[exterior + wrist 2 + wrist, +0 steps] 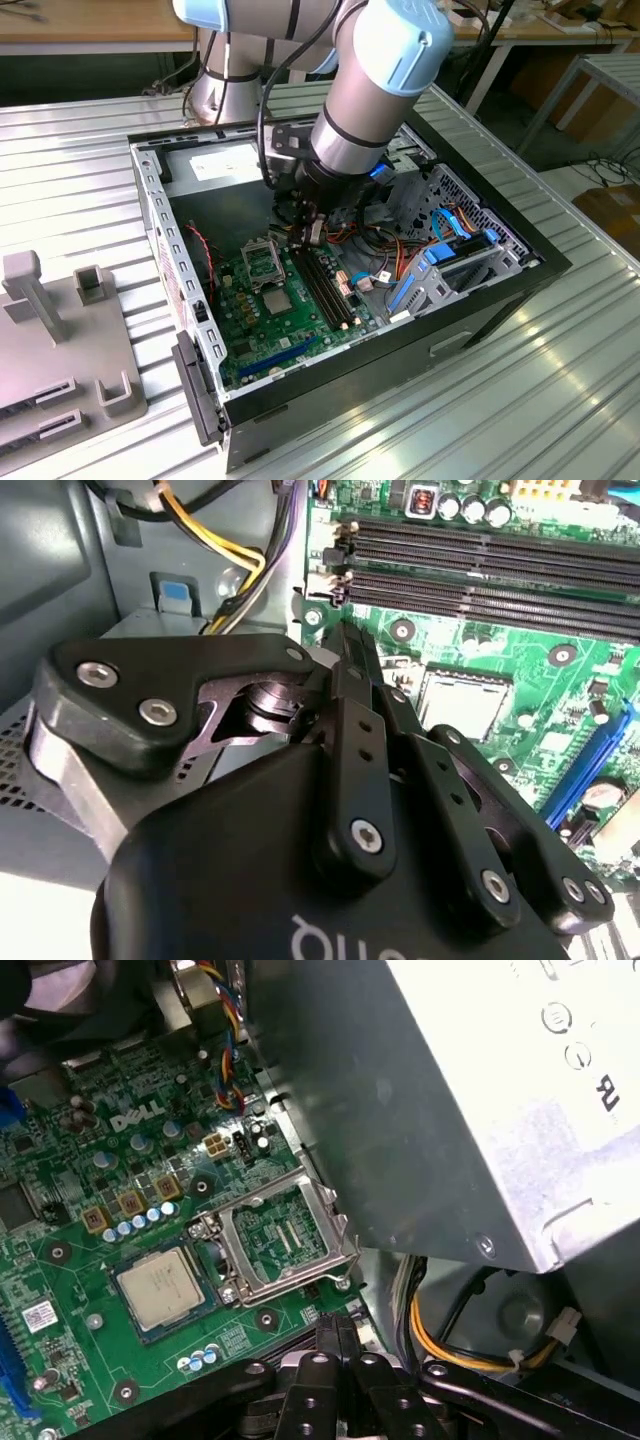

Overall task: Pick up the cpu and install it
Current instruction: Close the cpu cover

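Here the gripper (312,232) is hovering over the green board (262,325), fingers pressed together, gripping nothing. Ideally it is spreading before descending squarely onto the cpu (162,1289) lying beside the open socket (278,1237).

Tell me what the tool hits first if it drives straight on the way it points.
The tool would probably land on the green board beside the memory slots, missing the cpu and the open socket frame; depth is unclear.
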You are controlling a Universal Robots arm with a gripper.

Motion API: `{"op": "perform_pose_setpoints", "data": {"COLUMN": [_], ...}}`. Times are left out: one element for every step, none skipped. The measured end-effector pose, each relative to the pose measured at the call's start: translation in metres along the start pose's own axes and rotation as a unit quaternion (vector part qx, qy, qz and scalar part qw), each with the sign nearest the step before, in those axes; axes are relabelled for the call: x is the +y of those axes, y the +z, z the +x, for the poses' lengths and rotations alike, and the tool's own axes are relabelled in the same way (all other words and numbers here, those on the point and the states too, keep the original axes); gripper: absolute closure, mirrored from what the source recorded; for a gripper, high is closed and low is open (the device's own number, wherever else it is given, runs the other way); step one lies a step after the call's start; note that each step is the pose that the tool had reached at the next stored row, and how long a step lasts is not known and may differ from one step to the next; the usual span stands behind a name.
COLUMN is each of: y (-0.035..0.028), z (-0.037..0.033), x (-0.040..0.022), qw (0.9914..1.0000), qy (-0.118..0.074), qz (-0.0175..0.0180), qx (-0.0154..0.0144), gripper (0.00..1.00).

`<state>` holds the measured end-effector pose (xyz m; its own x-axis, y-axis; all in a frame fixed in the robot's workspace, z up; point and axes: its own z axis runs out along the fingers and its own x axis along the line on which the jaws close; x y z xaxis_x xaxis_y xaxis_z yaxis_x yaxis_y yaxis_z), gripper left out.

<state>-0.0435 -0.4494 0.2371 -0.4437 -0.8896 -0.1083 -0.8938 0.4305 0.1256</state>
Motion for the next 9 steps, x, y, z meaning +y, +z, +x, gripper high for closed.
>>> {"op": "perform_pose_setpoints", "data": {"y": [0.0006,0.0009,0.0015,0.0018,0.0022,0.0027,0.0035,0.0043,0.0052], "z": [-0.0003,-0.0006,-0.001,-0.0013,-0.0014,-0.0014,-0.0014,-0.0013,-0.0013], "x": [0.0,0.0,-0.0001,-0.0002,-0.0002,-0.0002,-0.0003,-0.0004,-0.0005], "qw": [1.0,0.99999,0.99996,0.99991,0.99984,0.99977,0.9997,0.99964,0.99957], "qy": [0.0,-0.001,-0.001,-0.001,-0.002,-0.002,-0.002,-0.002,-0.003], "qz": [-0.0009,-0.0022,-0.004,-0.0059,-0.0081,-0.0096,-0.0109,-0.0119,-0.0129], "qx": [-0.0018,-0.0044,-0.008,-0.0118,-0.0161,-0.0192,-0.0218,-0.0239,-0.026], "gripper": [0.89,0.89,0.89,0.89,0.89,0.89,0.89,0.89,0.89]}}
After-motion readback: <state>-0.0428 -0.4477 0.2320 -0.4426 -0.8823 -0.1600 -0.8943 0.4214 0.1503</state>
